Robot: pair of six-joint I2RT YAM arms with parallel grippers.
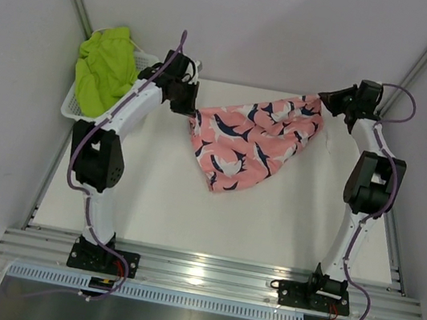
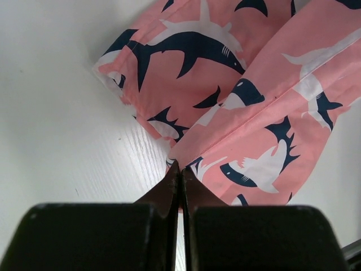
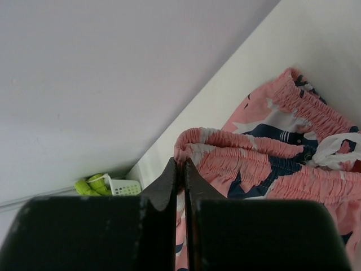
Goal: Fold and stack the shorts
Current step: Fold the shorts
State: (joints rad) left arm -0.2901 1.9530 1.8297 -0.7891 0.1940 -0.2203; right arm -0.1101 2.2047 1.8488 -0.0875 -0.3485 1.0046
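Observation:
The pink shark-print shorts (image 1: pixel 249 137) hang spread between my two grippers over the back of the white table, and the middle sags down toward the near side. My left gripper (image 1: pixel 193 110) is shut on their left hem edge (image 2: pixel 180 169). My right gripper (image 1: pixel 321 104) is shut on the gathered elastic waistband (image 3: pixel 194 141) at the right end. The lime green shorts (image 1: pixel 102 69) lie bunched in the white mesh basket (image 1: pixel 72 105) at the back left, apart from both grippers.
The basket stands against the left wall just behind the left arm. Grey walls close in the table on the left, back and right. A metal rail (image 1: pixel 204 272) carrying the arm bases runs along the near edge.

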